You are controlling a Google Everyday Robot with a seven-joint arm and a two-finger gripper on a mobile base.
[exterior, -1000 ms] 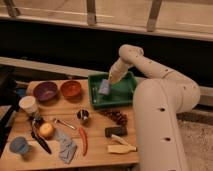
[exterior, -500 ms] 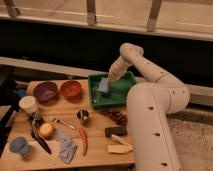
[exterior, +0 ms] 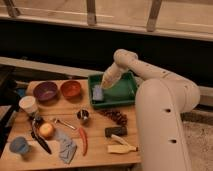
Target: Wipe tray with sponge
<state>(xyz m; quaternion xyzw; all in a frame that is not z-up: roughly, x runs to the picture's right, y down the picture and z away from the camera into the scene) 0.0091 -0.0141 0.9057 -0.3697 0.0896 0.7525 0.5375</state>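
A green tray (exterior: 122, 92) sits at the back right of the wooden table. A blue sponge (exterior: 98, 93) is on the tray's left side. My gripper (exterior: 103, 86) reaches down from the white arm and is right over the sponge, holding it from the upper right. The sponge is held tilted in the shut gripper.
A purple bowl (exterior: 45, 91) and an orange bowl (exterior: 71, 89) stand left of the tray. In front are a small metal cup (exterior: 83, 116), grapes (exterior: 116, 117), a red chili (exterior: 83, 141), an apple (exterior: 46, 130), a grey cloth (exterior: 66, 148), a white cup (exterior: 28, 105) and a blue cup (exterior: 19, 146).
The arm's elbow has shifted a little, and the gripper with the sponge has moved slightly toward the tray's left front.
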